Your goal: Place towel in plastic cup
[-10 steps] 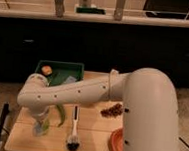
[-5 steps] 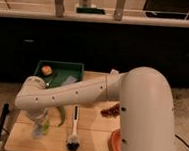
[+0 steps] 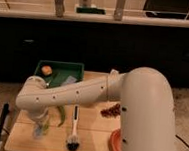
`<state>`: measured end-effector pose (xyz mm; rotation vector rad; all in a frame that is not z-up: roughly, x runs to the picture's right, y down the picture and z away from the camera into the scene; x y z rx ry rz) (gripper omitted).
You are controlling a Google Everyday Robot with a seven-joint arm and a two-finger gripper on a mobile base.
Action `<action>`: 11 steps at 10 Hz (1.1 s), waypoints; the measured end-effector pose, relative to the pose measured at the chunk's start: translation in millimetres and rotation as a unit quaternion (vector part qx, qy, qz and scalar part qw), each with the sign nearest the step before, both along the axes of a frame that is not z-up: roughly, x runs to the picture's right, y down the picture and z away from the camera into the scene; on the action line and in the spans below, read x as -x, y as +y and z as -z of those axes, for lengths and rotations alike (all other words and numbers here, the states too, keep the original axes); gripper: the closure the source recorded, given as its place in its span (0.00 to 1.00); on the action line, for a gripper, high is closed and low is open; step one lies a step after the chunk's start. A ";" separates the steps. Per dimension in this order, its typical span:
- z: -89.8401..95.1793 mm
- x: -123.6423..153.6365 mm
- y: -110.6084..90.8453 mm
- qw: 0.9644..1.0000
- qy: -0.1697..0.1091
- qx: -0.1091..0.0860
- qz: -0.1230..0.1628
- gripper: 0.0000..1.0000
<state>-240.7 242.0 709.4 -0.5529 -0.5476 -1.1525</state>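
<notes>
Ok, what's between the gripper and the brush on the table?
In the camera view, a long green item lies between the gripper, low over the table's left front, and the brush.

We see a wooden table carrying a green tray at its far left corner, and inside the tray sits a small orange object. A black-bristled brush with a pale handle lies along the middle of the table, just beside a green bean-like pod. To the right we find a reddish-brown pile and, at the near edge, an orange bowl.
</notes>
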 end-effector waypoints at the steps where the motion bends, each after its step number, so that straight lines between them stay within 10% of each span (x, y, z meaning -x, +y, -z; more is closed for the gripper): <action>1: 0.4 0.1 -0.6 1.000 -0.001 0.000 0.001 0.20; 11: 5.9 -3.9 -13.3 1.000 0.001 -0.006 0.001 0.20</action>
